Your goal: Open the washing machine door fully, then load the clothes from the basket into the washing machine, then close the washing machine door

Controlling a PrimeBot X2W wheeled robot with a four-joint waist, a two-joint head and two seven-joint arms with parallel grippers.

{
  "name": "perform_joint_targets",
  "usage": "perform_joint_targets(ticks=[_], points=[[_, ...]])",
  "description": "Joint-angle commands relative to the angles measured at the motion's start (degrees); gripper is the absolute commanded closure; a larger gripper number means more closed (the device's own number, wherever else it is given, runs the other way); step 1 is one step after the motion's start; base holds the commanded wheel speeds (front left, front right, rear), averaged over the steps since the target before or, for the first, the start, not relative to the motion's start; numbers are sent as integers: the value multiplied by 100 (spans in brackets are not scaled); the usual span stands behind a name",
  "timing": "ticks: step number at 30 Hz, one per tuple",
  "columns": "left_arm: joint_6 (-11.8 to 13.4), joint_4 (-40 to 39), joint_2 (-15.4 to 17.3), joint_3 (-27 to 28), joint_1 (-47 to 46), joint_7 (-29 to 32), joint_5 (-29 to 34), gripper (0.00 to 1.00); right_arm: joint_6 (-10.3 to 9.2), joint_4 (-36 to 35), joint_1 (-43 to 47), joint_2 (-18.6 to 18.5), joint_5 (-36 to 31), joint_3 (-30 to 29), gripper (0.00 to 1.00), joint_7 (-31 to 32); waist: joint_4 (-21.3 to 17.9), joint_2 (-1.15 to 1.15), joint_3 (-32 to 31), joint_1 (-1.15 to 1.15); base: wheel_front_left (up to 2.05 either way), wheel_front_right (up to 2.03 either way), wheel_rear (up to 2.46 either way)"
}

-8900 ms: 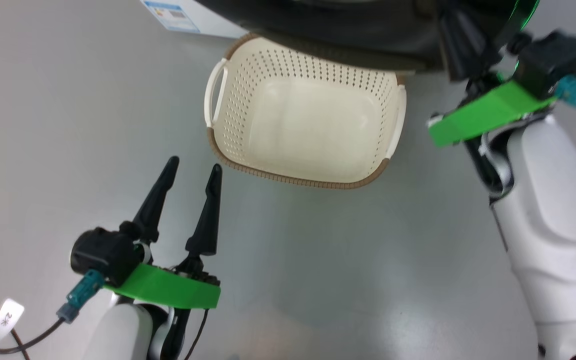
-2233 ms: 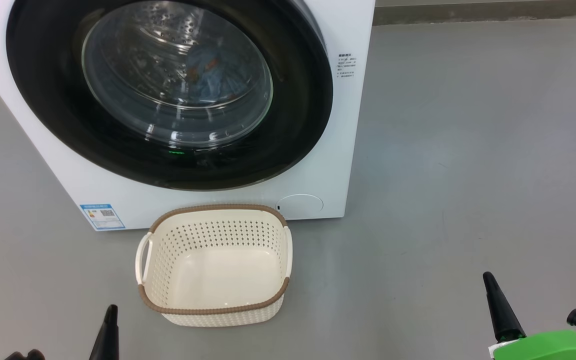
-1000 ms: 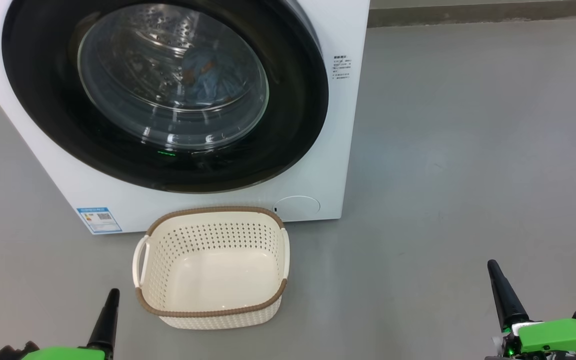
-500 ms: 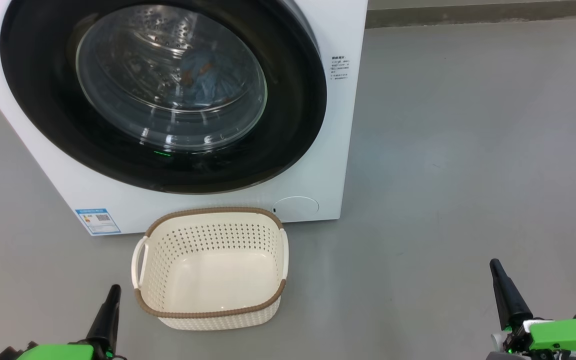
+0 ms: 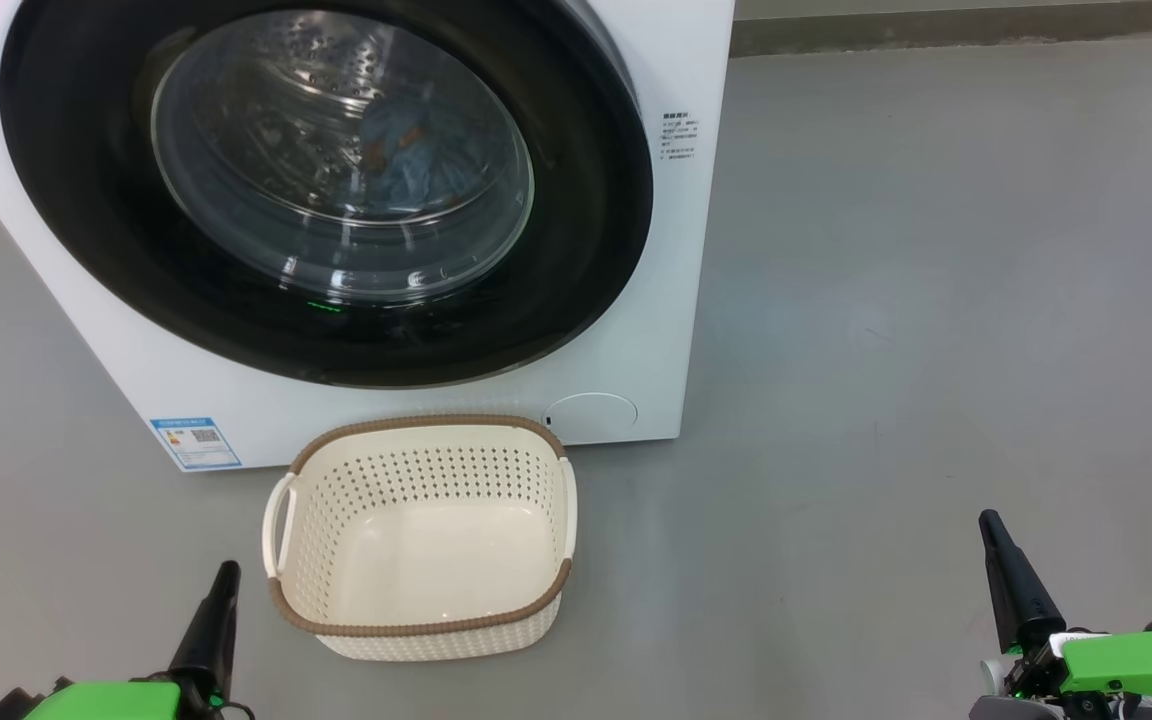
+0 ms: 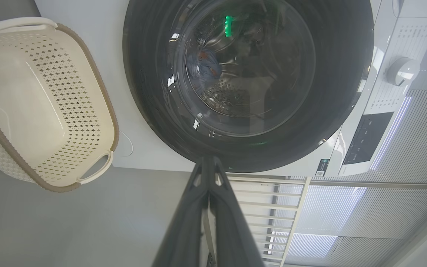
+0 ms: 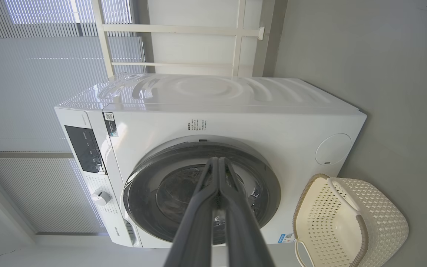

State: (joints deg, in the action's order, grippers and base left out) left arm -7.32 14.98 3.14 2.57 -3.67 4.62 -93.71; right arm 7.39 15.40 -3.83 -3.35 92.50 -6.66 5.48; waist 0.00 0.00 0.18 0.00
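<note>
Both pressed together, empty, pointing forward: left end effector (image 5: 225, 578) and right end effector (image 5: 989, 528).

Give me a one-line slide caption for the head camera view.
Empty basket sits before the washing machine, door shut, clothes inside.

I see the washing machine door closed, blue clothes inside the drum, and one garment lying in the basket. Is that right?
Not quite: the basket is empty, as the head view shows. The door is closed, with blue clothes inside.
</note>
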Motion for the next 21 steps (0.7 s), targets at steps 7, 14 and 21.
perform_joint_targets(ticks=[7,14,21], points=[[-16,-101,100,221,-237,47,9,100,10,-142,-228,-10,30,91,100,40,0,0,0,0,0,0,0],[-16,-100,90,236,-238,59,22,100,10,-141,-229,-5,23,83,100,46,0,0,0,0,0,0,0],[-16,-100,80,249,-239,70,33,100,10,-141,-230,0,17,76,100,52,0,0,0,0,0,0,0]])
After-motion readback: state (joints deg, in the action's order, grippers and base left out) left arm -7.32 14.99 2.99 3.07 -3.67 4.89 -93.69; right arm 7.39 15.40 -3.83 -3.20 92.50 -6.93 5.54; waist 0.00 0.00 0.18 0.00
